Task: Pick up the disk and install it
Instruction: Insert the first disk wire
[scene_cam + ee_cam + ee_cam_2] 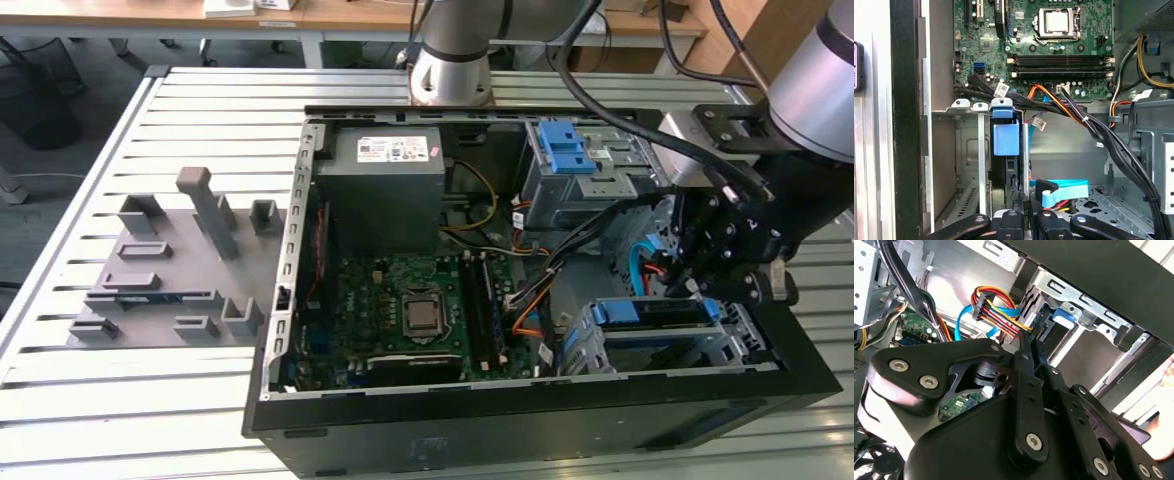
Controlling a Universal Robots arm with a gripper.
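The black robot gripper is down inside the open black computer case, near the corner on the exterior view's right. It sits just above the silver metal drive cage. The flat silver disk with its blue plastic rail frame stands on its edge in that cage. In the first wrist view the disk's blue frame sticks up between the thin metal walls, and the dark edge of the disk goes down toward the gripper's fingers. The fingers are close together around that thin edge, so I think they are pinching the disk, but the real touching spot is hard to see.

A bunch of orange, red and yellow wires with a black plug hangs just beside the fingertips in the second wrist view. A flat light-blue cable bends right next to them too.

What could go wrong? The wires could get caught under the disk or squashed against the cage wall. If the disk tips a little, its blue frame may jam in the slot and not go all the way in. A hard push then could bend the thin metal walls, or the disk could slip out of the fingers.
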